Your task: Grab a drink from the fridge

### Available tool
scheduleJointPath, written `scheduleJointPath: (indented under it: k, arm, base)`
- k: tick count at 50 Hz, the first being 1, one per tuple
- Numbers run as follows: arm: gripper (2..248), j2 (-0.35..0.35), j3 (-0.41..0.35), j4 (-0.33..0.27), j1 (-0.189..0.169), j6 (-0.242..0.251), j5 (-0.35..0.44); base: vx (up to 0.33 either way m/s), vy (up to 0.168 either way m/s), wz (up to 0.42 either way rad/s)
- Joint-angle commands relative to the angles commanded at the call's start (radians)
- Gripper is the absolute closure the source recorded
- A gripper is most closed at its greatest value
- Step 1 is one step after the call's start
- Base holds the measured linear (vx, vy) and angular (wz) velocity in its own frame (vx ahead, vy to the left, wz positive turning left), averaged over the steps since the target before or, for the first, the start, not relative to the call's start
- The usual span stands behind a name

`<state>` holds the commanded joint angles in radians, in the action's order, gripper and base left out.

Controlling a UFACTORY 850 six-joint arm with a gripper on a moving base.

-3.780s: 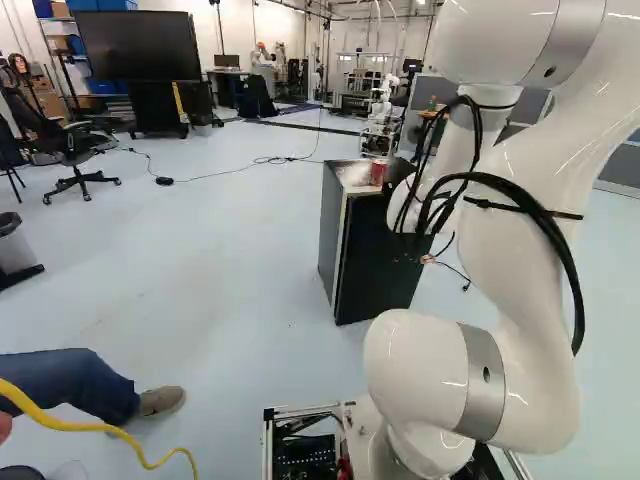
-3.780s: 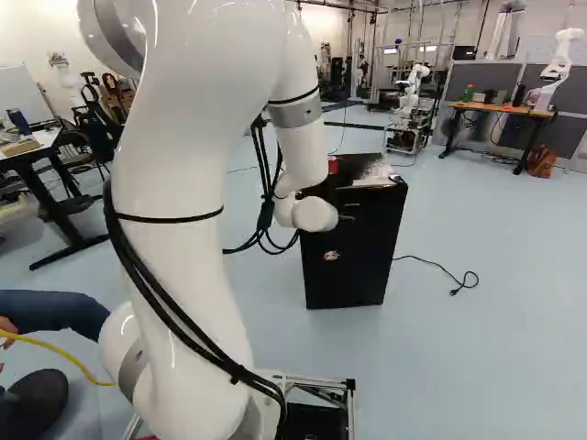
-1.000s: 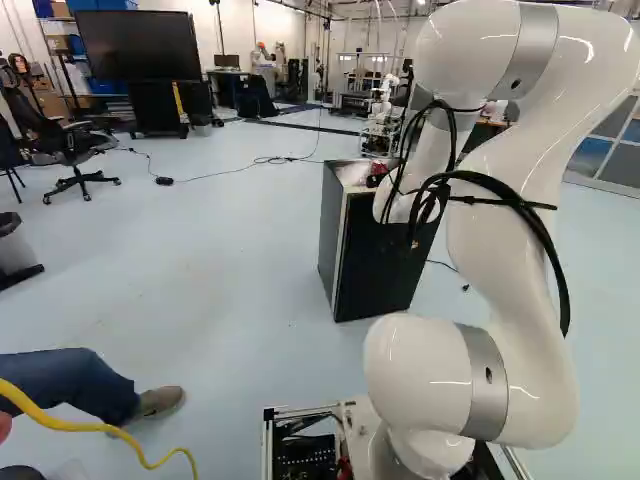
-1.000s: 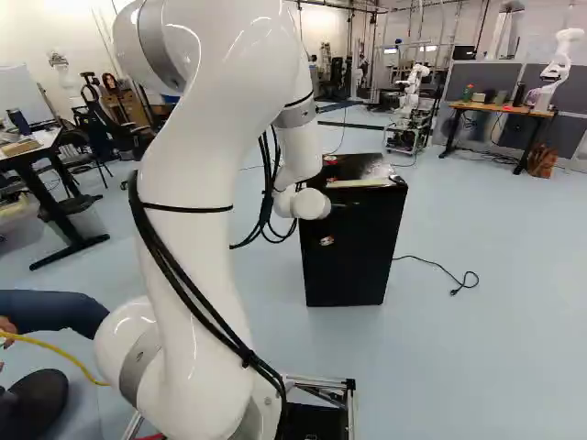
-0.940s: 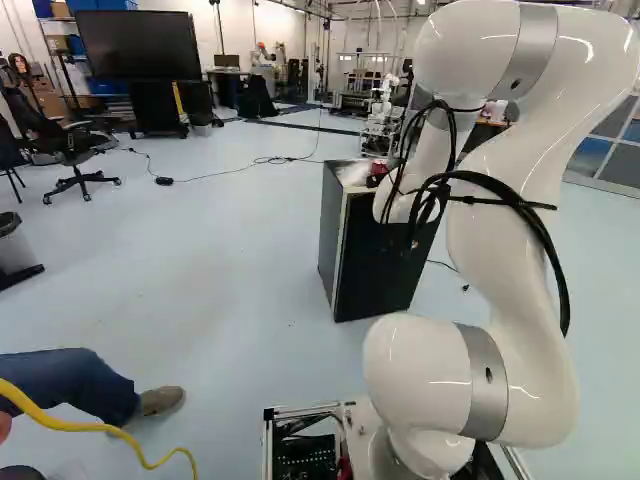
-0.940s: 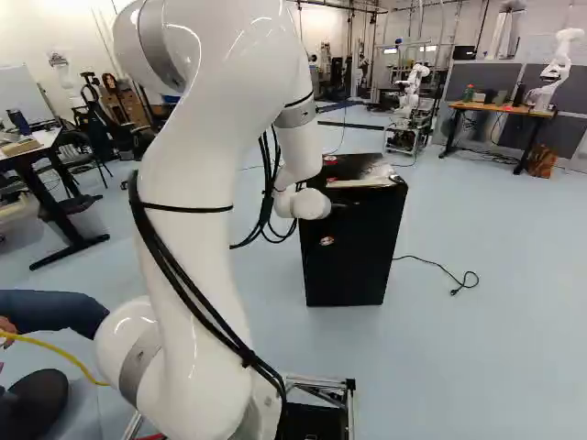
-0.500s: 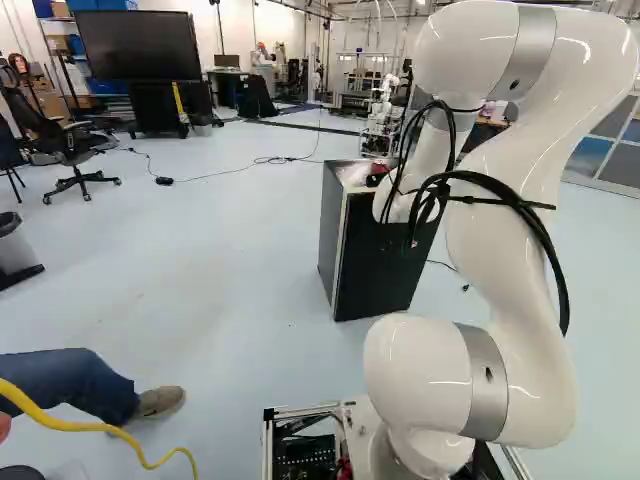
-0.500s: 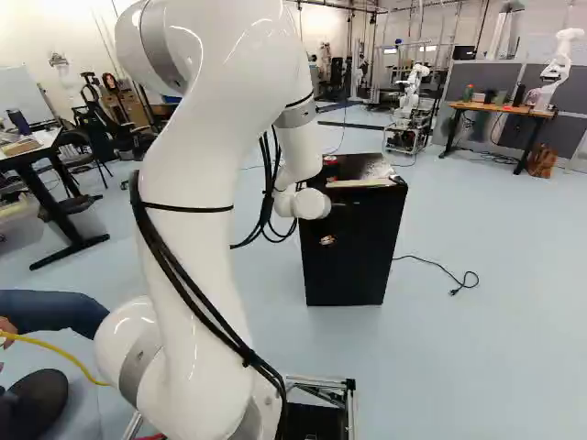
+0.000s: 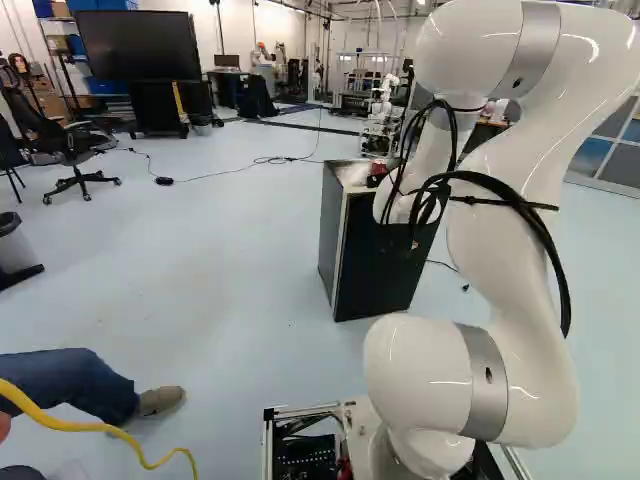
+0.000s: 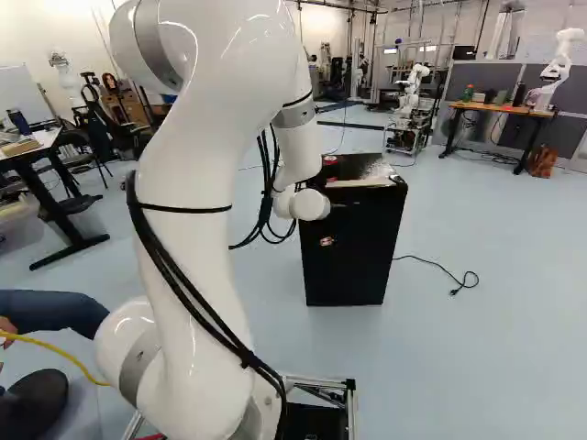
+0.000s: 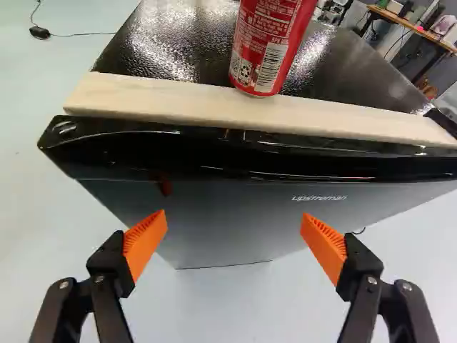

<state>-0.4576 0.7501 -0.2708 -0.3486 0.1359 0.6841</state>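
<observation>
End effector (image 11: 234, 241): orange-padded fingers spread wide, nothing gripped, held facing the front of the black box-shaped fridge (image 9: 385, 270). Door looks closed; contents can't be seen. Red metal can (image 11: 268, 43) stands upright on the fridge top by the pale wooden strip (image 11: 171, 100) at the front edge (partly on it or just behind, can't be told). Judged early: grasp not begun. Main risk: if it's driven straight ahead from here, the glossy black door lip (image 11: 235, 153) would likely be rammed, the fridge shoved and the can toppled. If the can is meant, lip and strip need to be cleared from above first. Can also sits slightly off the line midway between the fingers; uncorrected, it could be knocked by one pad. If the inside is meant, the door edge has to be caught and swing room left. Pale floor (image 9: 220, 270) runs to both sides of the fridge, but the thin black cord (image 10: 459, 284) could be snagged if the base is moved, and a blue-trousered leg (image 9: 65, 385) is near the base.
</observation>
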Motion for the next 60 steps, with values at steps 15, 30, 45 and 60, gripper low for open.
scheduleJointPath:
  k: [15,30,45,60]
  arm:
    - [3,0.025,-0.034,0.000,-0.003,0.000,0.042]
    - [3,0.052,-0.069,0.000,-0.007,0.000,0.105]
    - [3,0.080,-0.106,0.000,-0.010,0.000,0.169]
    - [3,0.107,-0.140,0.000,-0.012,0.000,0.233]
  base:
    - [0.000,0.000,0.000]
    - [0.000,0.000,0.000]
    - [0.000,0.000,0.000]
    - [0.000,0.000,0.000]
